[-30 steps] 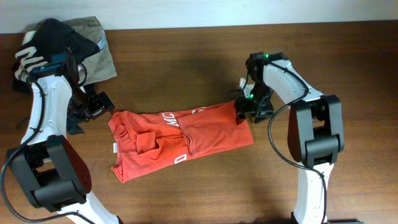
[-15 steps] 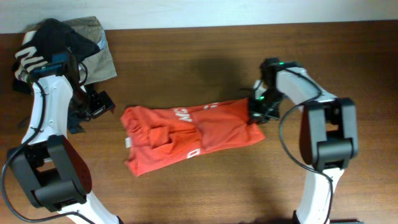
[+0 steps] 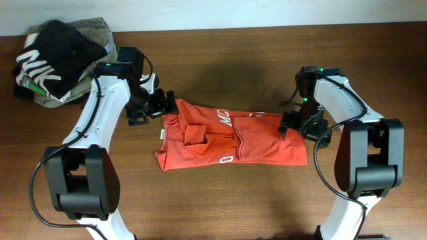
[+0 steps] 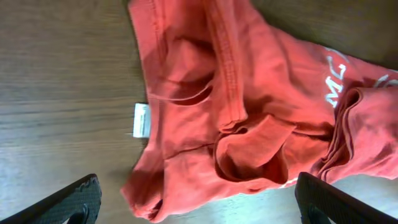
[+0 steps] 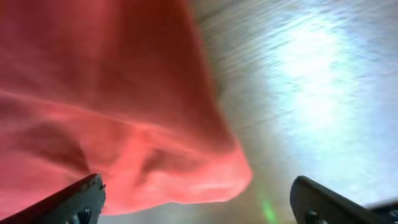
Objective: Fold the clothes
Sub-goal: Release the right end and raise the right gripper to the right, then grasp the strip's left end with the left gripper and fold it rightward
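since a second ago the red-orange cotton t-shirt with white block lettering (image 3: 230, 139) has slid toward 3 o'clock on the brown wooden table (image 3: 220, 60). over the same second the left gripper (image 3: 162, 105) has swung in from the 9 o'clock edge to the shirt's upper-left corner. the right gripper (image 3: 292, 125) was pinched on the 3 o'clock end half a second ago. now its fingers stand wide apart over that hem and nothing is held between them. the left fingers are spread just as wide and are empty too.

the shirt lies crumpled near the middle of the table. its long axis runs from 9 to 3 o'clock, with the right end dipping a little toward 4. a sleeve is bunched over the body and the white label (image 4: 142, 119) pokes out at the 9 o'clock edge.

from the left gripper the cloth spreads toward 3 and 4 o'clock, with its corner just beside the fingers. from the right gripper it spreads toward 9 o'clock, and the rounded hem fold sits directly under the open jaws in the wrist view. each arm is at its own end, so neither is clearly nearer.

i judge the coming move is a left-gripper grasp at the shirt's 9 o'clock end while the right arm withdraws toward the 3 o'clock edge.

the black garment with big white letters (image 3: 57, 53) and the khaki-olive garment (image 3: 100, 33) sit piled at 10 o'clock, well apart from the shirt.
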Controlling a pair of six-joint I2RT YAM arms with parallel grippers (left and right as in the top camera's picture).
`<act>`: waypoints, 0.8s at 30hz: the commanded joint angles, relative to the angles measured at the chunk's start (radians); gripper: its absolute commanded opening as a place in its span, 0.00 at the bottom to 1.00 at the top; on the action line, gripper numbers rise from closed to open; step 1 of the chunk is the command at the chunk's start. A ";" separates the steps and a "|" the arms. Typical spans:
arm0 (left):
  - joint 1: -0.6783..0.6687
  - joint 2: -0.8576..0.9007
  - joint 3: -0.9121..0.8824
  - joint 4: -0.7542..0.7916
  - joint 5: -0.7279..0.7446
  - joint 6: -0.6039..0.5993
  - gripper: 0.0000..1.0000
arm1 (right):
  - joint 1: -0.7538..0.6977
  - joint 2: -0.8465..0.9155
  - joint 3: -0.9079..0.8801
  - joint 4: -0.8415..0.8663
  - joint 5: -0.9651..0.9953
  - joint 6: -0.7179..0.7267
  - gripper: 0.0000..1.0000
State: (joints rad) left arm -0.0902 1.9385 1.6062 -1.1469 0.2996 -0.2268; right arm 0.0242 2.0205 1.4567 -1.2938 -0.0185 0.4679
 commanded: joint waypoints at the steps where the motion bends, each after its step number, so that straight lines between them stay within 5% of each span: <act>1: 0.003 -0.020 -0.036 0.039 0.008 0.086 0.99 | -0.054 -0.016 0.104 -0.058 0.057 -0.073 0.99; 7: 0.069 -0.020 -0.222 0.209 0.106 0.129 0.99 | -0.260 -0.017 0.416 -0.215 -0.040 -0.198 0.99; 12: 0.073 -0.020 -0.364 0.336 0.272 0.169 0.99 | -0.349 -0.017 0.425 -0.217 -0.057 -0.226 0.99; 21: 0.071 -0.018 -0.447 0.430 0.269 0.114 0.99 | -0.352 -0.017 0.425 -0.217 -0.061 -0.229 0.99; 22: 0.071 -0.018 -0.447 0.441 0.269 0.102 0.95 | -0.352 -0.017 0.425 -0.218 -0.061 -0.229 0.99; 23: 0.071 -0.018 -0.447 0.456 0.269 0.092 0.77 | -0.352 -0.017 0.425 -0.218 -0.061 -0.229 0.99; 24: 0.071 -0.018 -0.447 0.478 0.269 0.085 0.73 | -0.351 -0.017 0.425 -0.218 -0.061 -0.229 0.99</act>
State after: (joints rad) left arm -0.0174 1.9259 1.1744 -0.6971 0.5697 -0.1184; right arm -0.3248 2.0186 1.8656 -1.5085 -0.0727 0.2481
